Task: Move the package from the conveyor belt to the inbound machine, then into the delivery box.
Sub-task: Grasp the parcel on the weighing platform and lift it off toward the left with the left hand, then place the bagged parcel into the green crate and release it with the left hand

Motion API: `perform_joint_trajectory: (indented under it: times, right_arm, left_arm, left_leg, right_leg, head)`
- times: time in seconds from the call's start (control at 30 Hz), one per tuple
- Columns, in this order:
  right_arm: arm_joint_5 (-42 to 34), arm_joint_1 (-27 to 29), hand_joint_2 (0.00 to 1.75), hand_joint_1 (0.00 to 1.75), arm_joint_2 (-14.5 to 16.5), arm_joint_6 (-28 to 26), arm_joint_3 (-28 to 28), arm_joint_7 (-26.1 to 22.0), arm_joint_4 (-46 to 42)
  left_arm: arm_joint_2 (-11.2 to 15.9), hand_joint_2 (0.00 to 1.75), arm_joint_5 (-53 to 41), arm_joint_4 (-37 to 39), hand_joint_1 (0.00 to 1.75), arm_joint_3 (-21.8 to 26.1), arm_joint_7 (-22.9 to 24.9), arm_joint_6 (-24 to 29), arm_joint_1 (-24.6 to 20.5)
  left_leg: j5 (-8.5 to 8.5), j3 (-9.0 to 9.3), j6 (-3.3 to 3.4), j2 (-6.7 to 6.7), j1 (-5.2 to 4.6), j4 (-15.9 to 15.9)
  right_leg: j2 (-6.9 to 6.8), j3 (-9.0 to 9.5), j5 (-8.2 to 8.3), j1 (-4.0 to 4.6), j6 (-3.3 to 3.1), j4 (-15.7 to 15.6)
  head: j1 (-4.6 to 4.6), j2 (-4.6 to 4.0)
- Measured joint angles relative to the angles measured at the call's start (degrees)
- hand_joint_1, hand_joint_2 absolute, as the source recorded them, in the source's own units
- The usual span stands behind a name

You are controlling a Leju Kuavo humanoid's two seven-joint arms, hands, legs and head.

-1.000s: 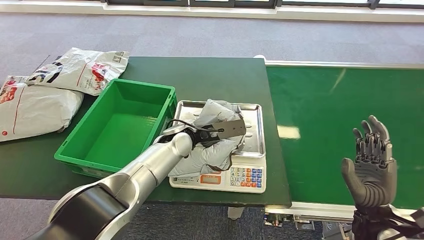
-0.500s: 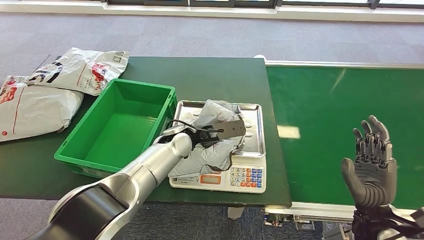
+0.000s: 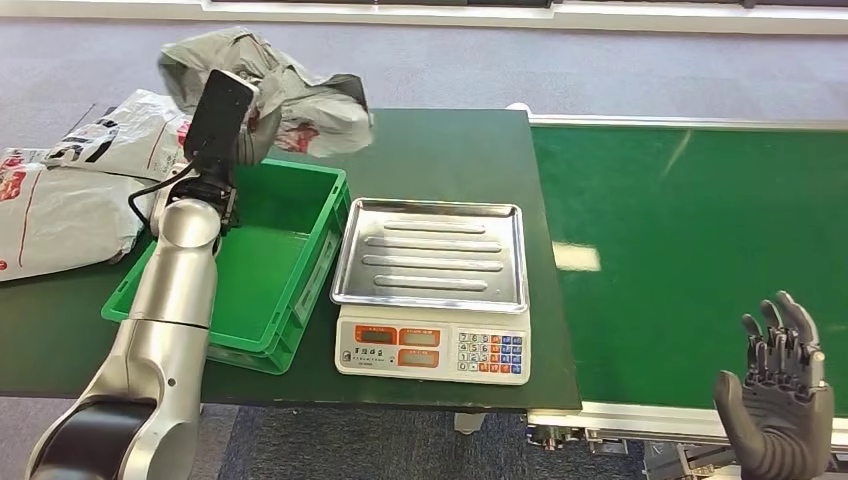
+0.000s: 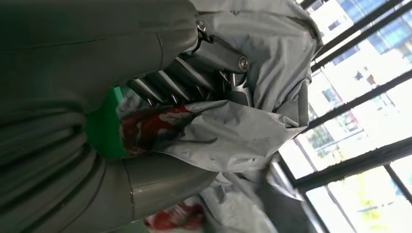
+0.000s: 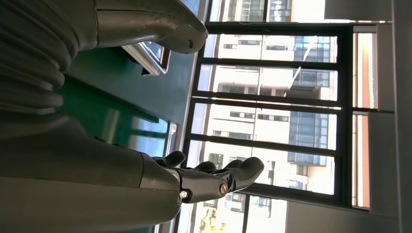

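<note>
Green crate (image 3: 205, 330) below, left hand (image 3: 222, 112) gripping grey package (image 3: 290, 95) above far rim, right hand (image 3: 778, 400) spread.

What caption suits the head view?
Left hand holds grey package above green box; scale tray empty.

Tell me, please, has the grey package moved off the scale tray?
Yes: the left hand holds the grey package above the green bin's far edge, leaving the scale tray.

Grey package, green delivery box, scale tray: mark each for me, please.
grey package (image 3: 300, 100), head view, on its crumpled upper side, held by the left hand (image 3: 222, 115).
green delivery box (image 3: 260, 255), head view, on its bare floor.
scale tray (image 3: 432, 258), head view, on its ribbed middle.
</note>
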Motion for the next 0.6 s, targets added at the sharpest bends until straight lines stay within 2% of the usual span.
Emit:
perform_joint_trajectory:
  times: [0.17,0.6]
  right_arm:
    - [0.2,0.4,1.75,0.00,0.5,0.0,-0.3,0.1,-0.4]
    - [0.3,0.6,1.75,0.00,1.0,0.0,-0.3,0.4,-0.5]
  left_arm:
    - [0.3,1.75,-0.1,-3.4,1.75,3.4,-0.9,0.7,2.1]
    - [0.4,1.75,-0.1,-5.9,1.75,4.7,-1.2,0.7,3.4]
  left_leg:
    - [0.04,-0.12,0.06,-0.14,0.00,0.0]
    - [0.08,-0.20,0.10,-0.24,-0.03,0.0]
  right_leg:
    - [-0.13,-0.05,0.00,-0.05,0.01,0.0]
    - [-0.25,-0.11,0.02,-0.05,0.04,0.0]
  head:
    - [-0.01,0.01]
    - [-0.01,0.01]
